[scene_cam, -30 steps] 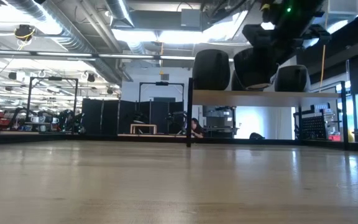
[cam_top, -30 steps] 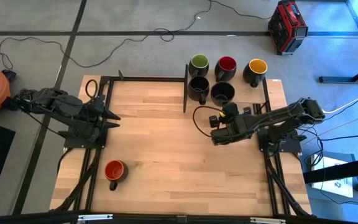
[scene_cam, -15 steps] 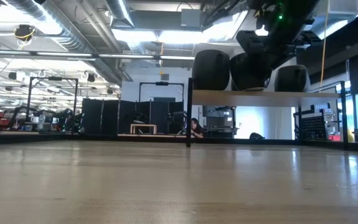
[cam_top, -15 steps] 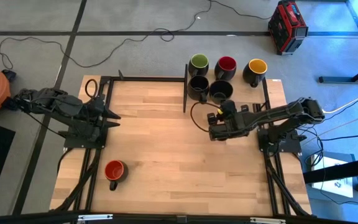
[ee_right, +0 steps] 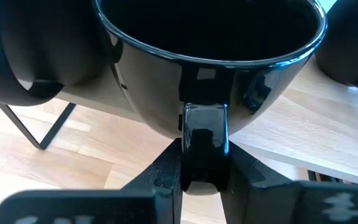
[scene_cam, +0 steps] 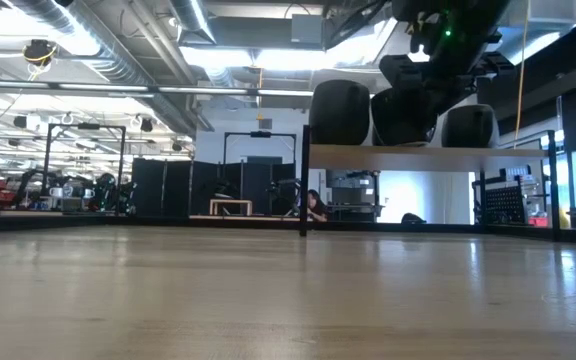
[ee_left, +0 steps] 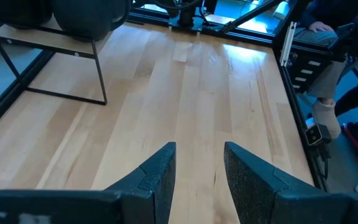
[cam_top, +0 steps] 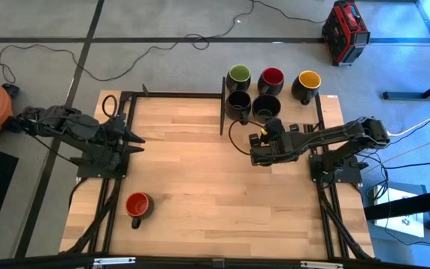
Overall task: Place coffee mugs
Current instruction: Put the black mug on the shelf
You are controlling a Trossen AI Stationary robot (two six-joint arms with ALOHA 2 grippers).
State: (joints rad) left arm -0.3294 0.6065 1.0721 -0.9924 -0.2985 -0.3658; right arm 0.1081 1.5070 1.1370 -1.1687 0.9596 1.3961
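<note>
Presently the right gripper [ee_right: 204,163] pinches the handle of a black-inside glossy ceramic mug [ee_right: 210,59], handle toward six o'clock, mouth upward, one of six mugs.

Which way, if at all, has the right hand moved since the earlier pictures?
Yes. In the high view the right hand has carried its black mug toward the shelf holding the other mugs.

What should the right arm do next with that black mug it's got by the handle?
Probably open the right gripper and back straight away. Its fingers flank the handle of the black mug, which appears set on the shelf beside the other mugs.
</note>
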